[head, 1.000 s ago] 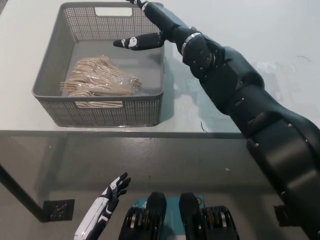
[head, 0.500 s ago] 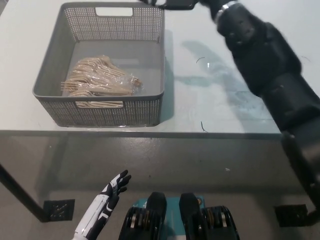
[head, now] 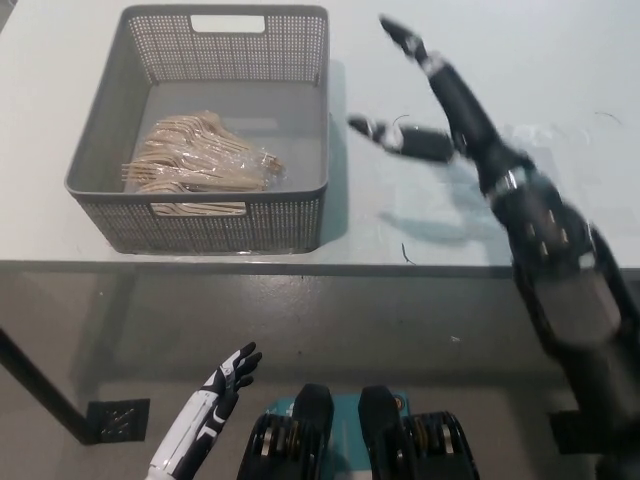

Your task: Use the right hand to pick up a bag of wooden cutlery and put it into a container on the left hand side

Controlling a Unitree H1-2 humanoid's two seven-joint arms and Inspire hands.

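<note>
Right hand (head: 440, 105), the black one, is now hanging above the bare white table (head: 480, 60), to the right of the grey basket (head: 300, 120) and apart from it. Its fingers are spread wide and it is holding nothing. One second ago this hand was reaching over the right rim of the basket, and half a second ago it was lifted up to the top edge of the view with the arm crossing the table. Now the arm is lying lower and more to the right, and the hand is standing clear of the basket, with its long fingers pointing up and to the left.

To the left of the hand, the basket is sitting on the table in the same place as before. It is not shifted between the pictures.

Inside the basket, well apart from the right hand, the bag of wooden cutlery (head: 200, 155) is lying on the floor of the basket, toward the near left part. It is looking the same as one second ago, so nothing is touching it.

Left hand (head: 215, 405), the white one, is resting low below the table edge, far under the right hand and to its left. Its fingers are held apart and empty, and it is staying where it was.
</note>
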